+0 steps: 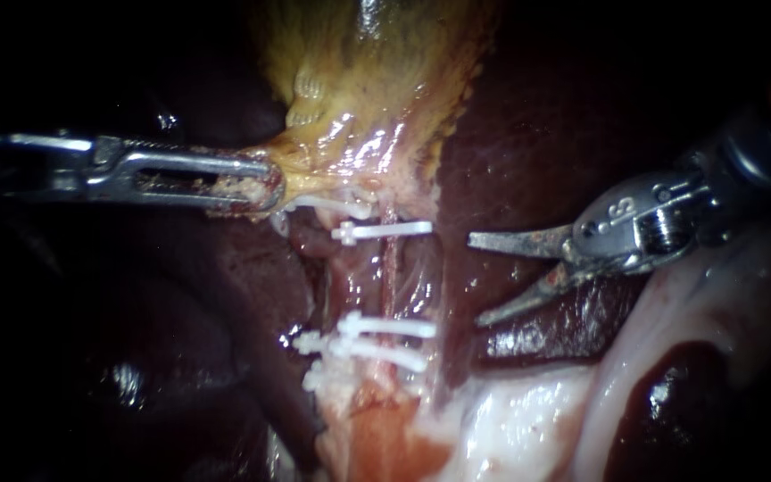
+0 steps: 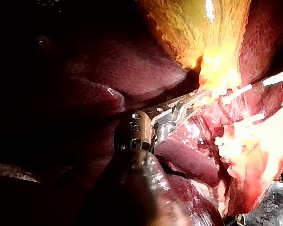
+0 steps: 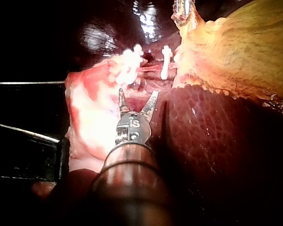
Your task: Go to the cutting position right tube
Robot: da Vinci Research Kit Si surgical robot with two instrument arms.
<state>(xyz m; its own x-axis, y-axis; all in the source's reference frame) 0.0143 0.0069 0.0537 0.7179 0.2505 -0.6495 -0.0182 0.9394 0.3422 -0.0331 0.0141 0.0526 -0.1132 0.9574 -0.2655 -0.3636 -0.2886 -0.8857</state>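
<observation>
With left instrument (image 1: 265,186) jaws clamped on the gallbladder (image 1: 377,71) neck, ease the right instrument (image 1: 475,280), jaws apart and empty, off the liver (image 1: 528,134) edge to straddle the right tube (image 1: 391,272) between upper clip (image 1: 384,231) and lower clips (image 1: 385,328), touching neither.

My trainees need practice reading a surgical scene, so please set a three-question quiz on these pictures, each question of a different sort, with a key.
1. True or false: the right instrument's end effector is shut on the tube.
2. Multiple choice: what does the left instrument's end effector hold? A) a white clip B) the yellowish edge of the gallbladder C) the liver
3. Fill in: the bare stretch of tube runs between upper and lower white ____.

Key
1. False: its jaws stand open, clear of the tube.
2. B
3. clips
</observation>
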